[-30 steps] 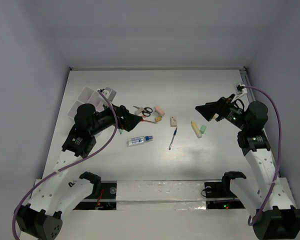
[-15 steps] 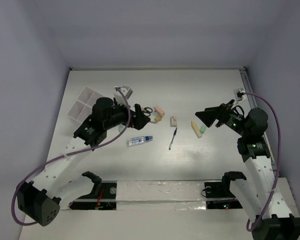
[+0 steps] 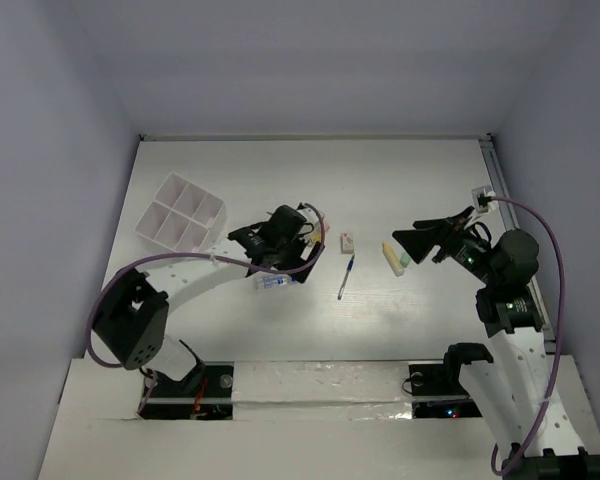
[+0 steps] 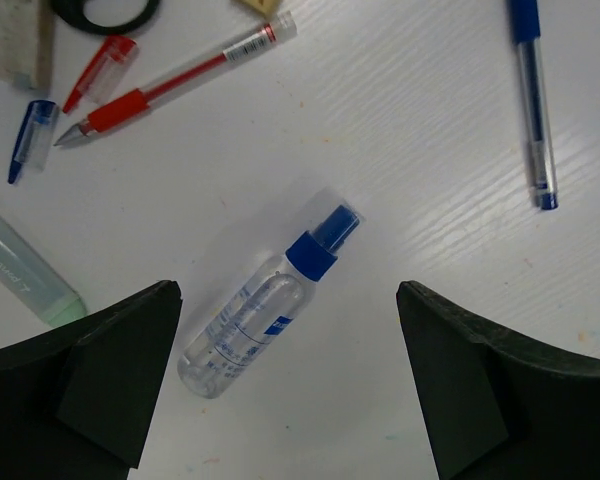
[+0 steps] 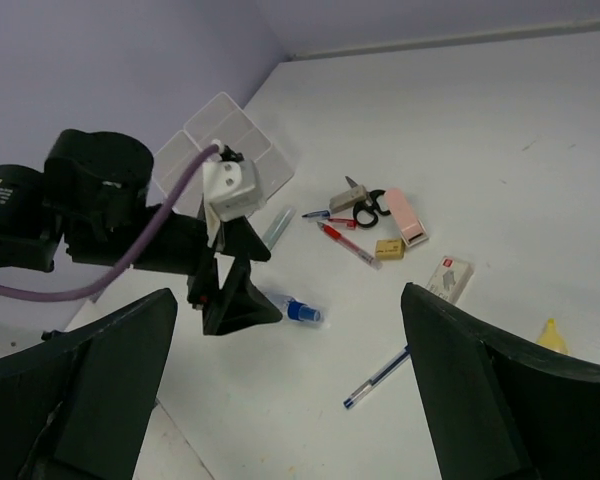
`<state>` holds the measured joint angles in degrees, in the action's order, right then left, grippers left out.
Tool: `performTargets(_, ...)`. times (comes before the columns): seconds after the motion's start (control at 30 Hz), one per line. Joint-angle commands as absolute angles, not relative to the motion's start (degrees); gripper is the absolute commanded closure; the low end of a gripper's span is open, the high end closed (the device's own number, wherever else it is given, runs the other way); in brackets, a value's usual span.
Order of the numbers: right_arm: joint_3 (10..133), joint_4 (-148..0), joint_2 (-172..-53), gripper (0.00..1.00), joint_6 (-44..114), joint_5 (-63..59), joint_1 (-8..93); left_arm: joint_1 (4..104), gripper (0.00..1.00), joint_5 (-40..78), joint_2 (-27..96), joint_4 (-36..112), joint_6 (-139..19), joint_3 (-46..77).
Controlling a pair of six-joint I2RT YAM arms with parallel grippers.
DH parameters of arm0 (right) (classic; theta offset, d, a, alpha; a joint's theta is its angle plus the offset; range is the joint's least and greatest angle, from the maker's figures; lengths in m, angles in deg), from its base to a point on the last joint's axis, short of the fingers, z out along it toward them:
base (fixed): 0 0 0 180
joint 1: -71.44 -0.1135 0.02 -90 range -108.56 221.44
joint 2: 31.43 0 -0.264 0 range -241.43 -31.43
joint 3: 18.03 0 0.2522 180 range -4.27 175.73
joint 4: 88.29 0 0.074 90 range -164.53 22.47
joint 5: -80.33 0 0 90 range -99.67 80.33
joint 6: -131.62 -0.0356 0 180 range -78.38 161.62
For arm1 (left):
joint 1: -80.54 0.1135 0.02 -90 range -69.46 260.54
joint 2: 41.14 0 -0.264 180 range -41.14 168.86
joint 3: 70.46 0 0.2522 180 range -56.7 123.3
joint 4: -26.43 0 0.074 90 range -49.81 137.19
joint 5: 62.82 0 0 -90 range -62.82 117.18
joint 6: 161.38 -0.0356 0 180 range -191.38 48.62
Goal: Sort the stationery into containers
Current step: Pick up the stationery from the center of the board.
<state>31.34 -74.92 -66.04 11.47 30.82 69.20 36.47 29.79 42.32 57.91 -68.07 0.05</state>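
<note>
Since the earlier frame the left arm has been swung away from the organiser box (image 3: 180, 212) and stretched out over the loose stationery; the right arm is barely changed.

Top view: the left gripper (image 3: 305, 250) is held above the cluster at mid-tabletop, the box well apart on its left. The right gripper (image 3: 405, 238) hangs near the yellow tube and green eraser (image 3: 394, 257). The blue pen (image 3: 346, 277) lies between the two arms.

Left wrist view: the jaws are spread wide with nothing in them. A small clear bottle with blue cap (image 4: 265, 310) lies flat between them (diagonally, cap up-right). The red pen (image 4: 170, 85) and pale green marker (image 4: 25, 270) lie beside it.

Right wrist view: these jaws are also spread and empty, held high, with the whole spread of items seen below.

Step judged in hand: approach to the bottle, no grasp made yet. Next move: a straight descent, with the jaws turned across the bottle's narrow side and kept off the marker.
</note>
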Motion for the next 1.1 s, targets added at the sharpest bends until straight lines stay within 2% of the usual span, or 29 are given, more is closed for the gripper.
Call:
performTargets(0.0, 30.88, -74.71, -64.48, 0.00, 13.14, 28.92, 68.28, 35.72, 0.13, 29.57, 44.37, 59.35, -73.40, 3.33)
performTargets(0.2, 30.71, -72.78, -63.78, 0.00, 13.58, 27.95, 67.75, 35.72, 0.14, 25.27, 49.20, 59.35, -75.95, 2.71)
performTargets(0.37, 30.88, -71.72, -63.34, 0.00, 14.20, 26.81, 67.75, 35.72, 0.16, 26.56, 52.90, 60.05, -75.61, 3.15)
performTargets(0.63, 31.06, -70.75, -63.25, 0.00, 14.73, 24.70, 67.75, 35.72, 0.25, 29.11, 56.50, 60.93, -74.64, 3.24)
performTargets(0.7, 31.06, -70.75, -63.25, 0.00, 14.73, 24.79, 67.75, 35.72, 0.35, 28.85, 57.21, 61.19, -74.46, 3.33)
performTargets(0.77, 30.89, -70.84, -63.34, 0.00, 14.73, 24.88, 67.75, 35.72, 0.55, 28.50, 57.21, 61.28, -74.20, 3.15)
performTargets(0.83, 30.97, -70.84, -63.34, 0.00, 14.73, 24.88, 67.75, 35.72, 0.59, 28.15, 57.04, 61.20, -74.11, 2.98)
performTargets(0.93, 30.89, -71.02, -63.51, 0.00, 14.73, 25.05, 67.75, 35.72, 0.84, 27.88, 56.86, 61.37, -73.76, 2.89)
performTargets(0.97, 30.97, -71.02, -63.60, 0.00, 14.73, 25.14, 67.75, 35.72, 0.98, 28.06, 56.77, 61.46, -73.41, 2.89)
performTargets(1.07, 30.88, -71.28, -63.77, 0.00, 14.64, 25.31, 67.75, 35.72, 1.00, 27.71, 55.37, 61.46, -73.05, 3.24)
